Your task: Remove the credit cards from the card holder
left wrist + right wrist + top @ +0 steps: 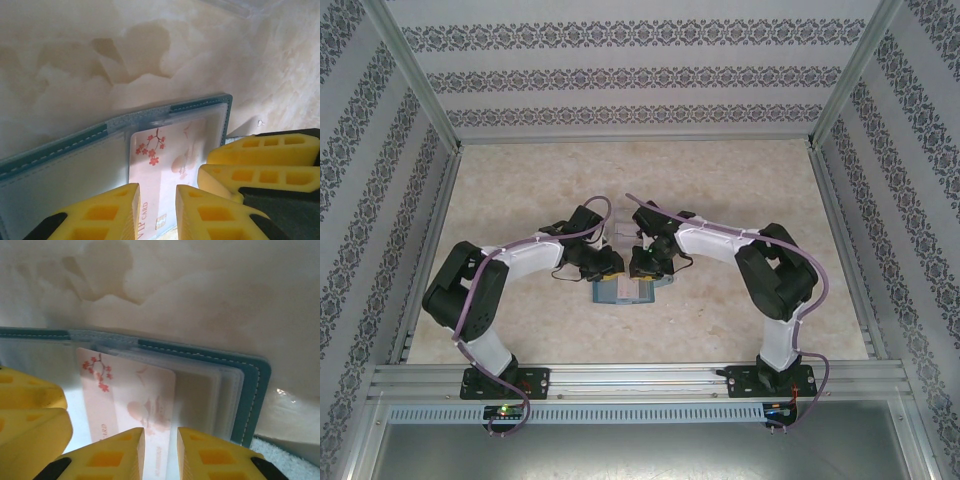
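the open card holder (625, 291) lies mid-table, a blossom-print credit card (165, 150) in its clear pocket. left gripper (157, 192) and right gripper (160, 435) hover over it, jaws slightly apart, clamping nothing. likely next: 1 pins the holder, the other pinches the card's edge.

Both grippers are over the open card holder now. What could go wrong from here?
1. The left gripper and right gripper crowd the same pale card; they may collide.
2. That card sits among clear sleeves of the card holder; a pinch may catch a sleeve and drag the holder along.
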